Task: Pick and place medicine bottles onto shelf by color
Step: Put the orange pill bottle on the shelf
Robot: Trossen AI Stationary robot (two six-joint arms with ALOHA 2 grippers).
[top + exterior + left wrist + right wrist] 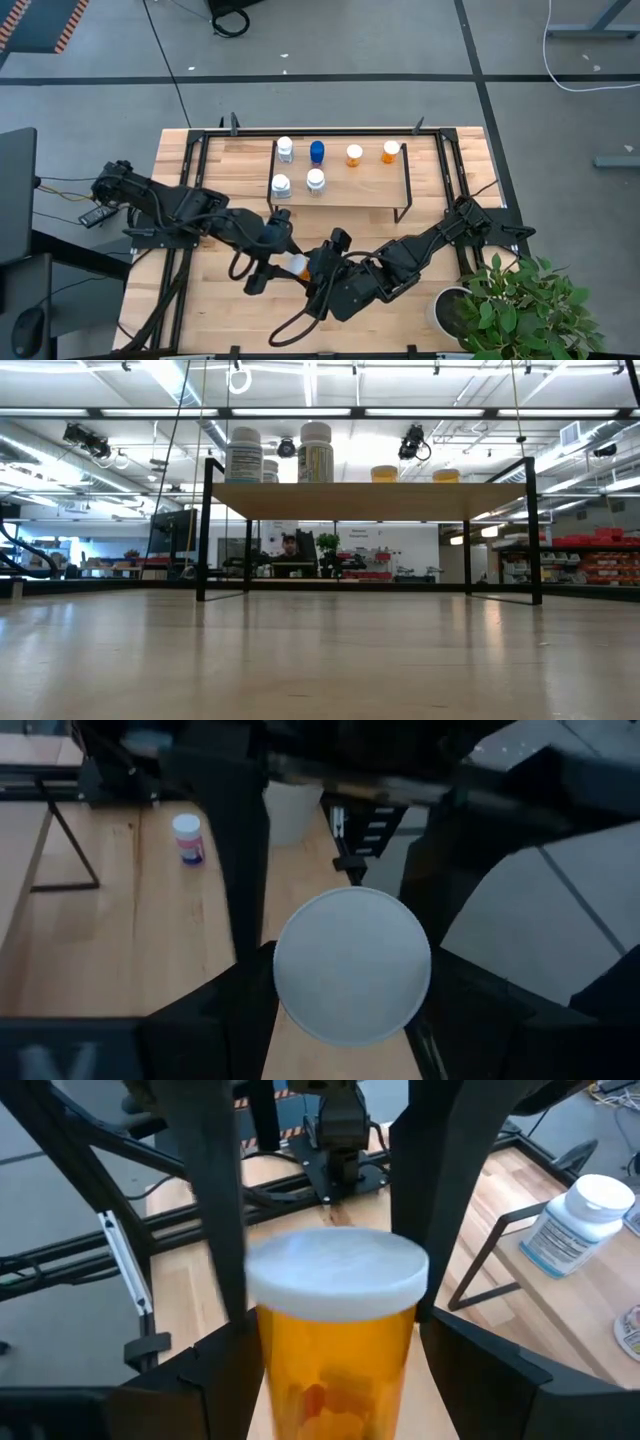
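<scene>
An orange medicine bottle with a white cap [294, 265] hangs above the table's near middle, between my left gripper [278, 252] and my right gripper [318, 268], only the left one shut on it. The shelf [340, 178] stands at the far middle. On it stand three white bottles [281, 185], a blue one [317, 152] and two orange ones [354, 154]. A pinkish bottle [187, 838] stands on its base on the table. The low view shows neither gripper. My left gripper pinches the cap's rim [285, 970] between its two fingers. They come from the cap end, along the bottle, and the cap's flat top faces my wrist. The bottle is lifted clear of the table. My right gripper has the orange body just below the cap [275, 1370] between its two open fingers, which lie across the bottle. They come from the table's right. The bottle is tilted, with its cap toward the left arm.
A potted plant [520, 300] in a white pot [450, 305] stands at the near right corner. The shelf's thin black legs [405, 210] reach down to the table just beyond the grippers. Black frame rails [195, 180] run along the table's sides.
</scene>
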